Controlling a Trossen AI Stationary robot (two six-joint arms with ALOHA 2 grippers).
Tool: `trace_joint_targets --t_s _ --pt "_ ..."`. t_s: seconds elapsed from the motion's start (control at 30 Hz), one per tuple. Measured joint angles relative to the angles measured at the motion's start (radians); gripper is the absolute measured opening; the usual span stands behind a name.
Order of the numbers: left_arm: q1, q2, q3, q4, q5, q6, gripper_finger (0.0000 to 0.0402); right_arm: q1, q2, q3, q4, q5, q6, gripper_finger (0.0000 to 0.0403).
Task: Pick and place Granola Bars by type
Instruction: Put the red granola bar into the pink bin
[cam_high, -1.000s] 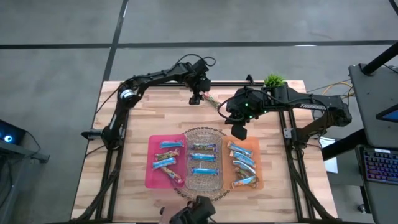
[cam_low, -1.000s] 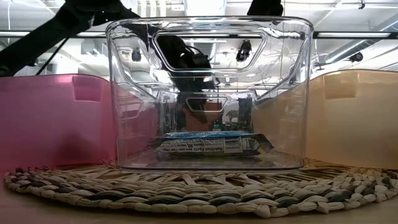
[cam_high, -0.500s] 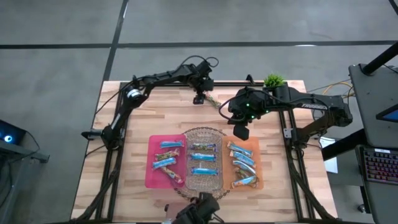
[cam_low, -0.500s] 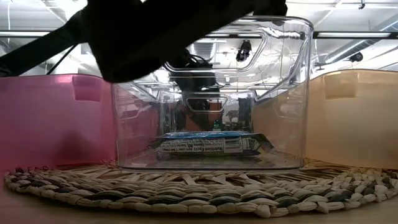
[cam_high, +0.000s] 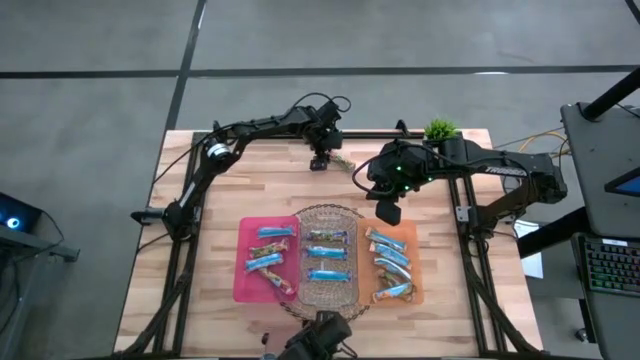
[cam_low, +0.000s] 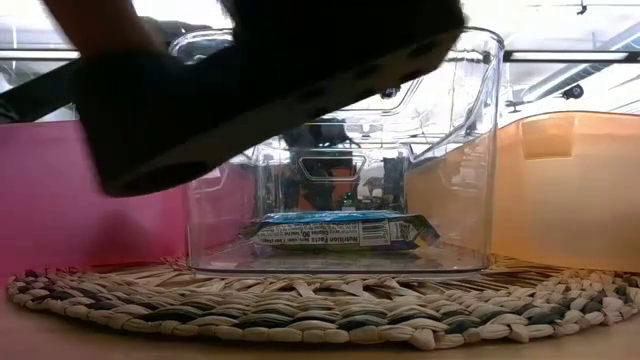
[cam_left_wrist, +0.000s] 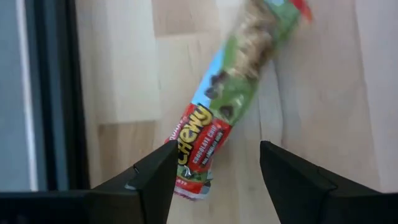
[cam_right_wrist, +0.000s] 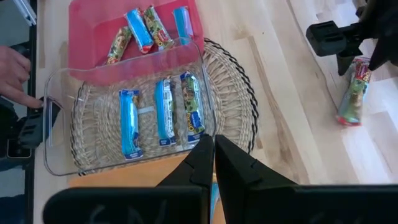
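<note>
Granola bar (cam_left_wrist: 221, 118) lies between open left gripper (cam_left_wrist: 214, 168) fingers, near table rail (cam_left_wrist: 50, 93).

You are in a lab or workshop: grey concrete floor (cam_high: 100, 60), wooden table (cam_high: 230, 180) on a metal frame, keyboard (cam_high: 610, 268) at lower right
</note>
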Motion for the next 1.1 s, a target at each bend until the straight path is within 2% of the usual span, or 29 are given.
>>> trace_joint_targets --t_s 0.47,1.1 --pt "0.001 0.0 -0.002 -0.235 -0.001 -0.095 0.0208 0.001 0.0 0.0 0.009 -0.014 0.0 0.0008" --pt "-0.039 -0.008 0.118 -0.24 -0.003 -0.105 0.0208 0.001 0.0 0.0 0.039 -0.015 -0.025 0.0008"
